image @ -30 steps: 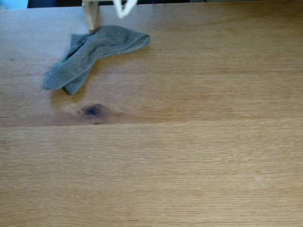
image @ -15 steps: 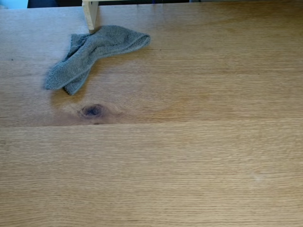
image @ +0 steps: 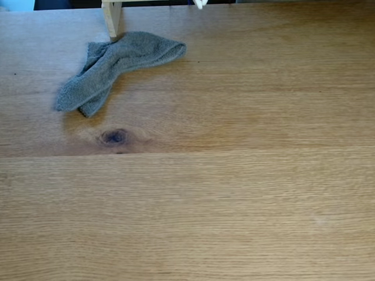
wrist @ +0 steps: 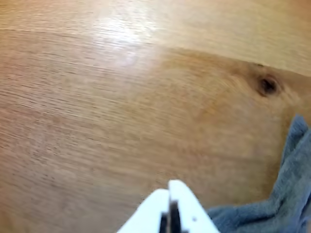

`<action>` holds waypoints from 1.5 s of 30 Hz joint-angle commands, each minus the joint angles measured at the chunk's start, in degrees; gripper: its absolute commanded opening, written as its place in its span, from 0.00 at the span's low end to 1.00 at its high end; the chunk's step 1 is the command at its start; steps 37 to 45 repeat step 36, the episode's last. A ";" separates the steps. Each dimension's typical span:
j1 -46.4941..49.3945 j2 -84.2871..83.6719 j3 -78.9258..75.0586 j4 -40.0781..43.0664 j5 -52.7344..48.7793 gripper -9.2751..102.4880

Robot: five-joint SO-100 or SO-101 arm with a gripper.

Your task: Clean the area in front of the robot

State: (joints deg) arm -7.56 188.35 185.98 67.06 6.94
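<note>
Broad bare oak tabletop [image: 234, 193]; only grey cloth [image: 111, 67] beside wooden post [image: 111, 17].

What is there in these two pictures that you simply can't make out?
- The robot: in the fixed view the top edge cuts off all but a white tip.
- The gripper: in the wrist view the bottom edge cuts it off; the tips look shut, with nothing between them.
- The grey cloth: cut off by the wrist view's right and bottom edges.
- The wooden post: its top is cut off in the fixed view.
- The tabletop: its grain is blurred in the wrist view.
</note>
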 commanded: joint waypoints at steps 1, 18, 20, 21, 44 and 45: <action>-0.35 0.97 7.21 5.01 -0.18 0.08; 4.57 1.05 6.68 5.45 -0.62 0.08; 4.57 1.05 6.68 5.45 -0.62 0.08; 4.57 1.05 6.68 5.45 -0.62 0.08; 4.57 1.05 6.68 5.45 -0.62 0.08; 4.57 1.05 6.68 5.45 -0.62 0.08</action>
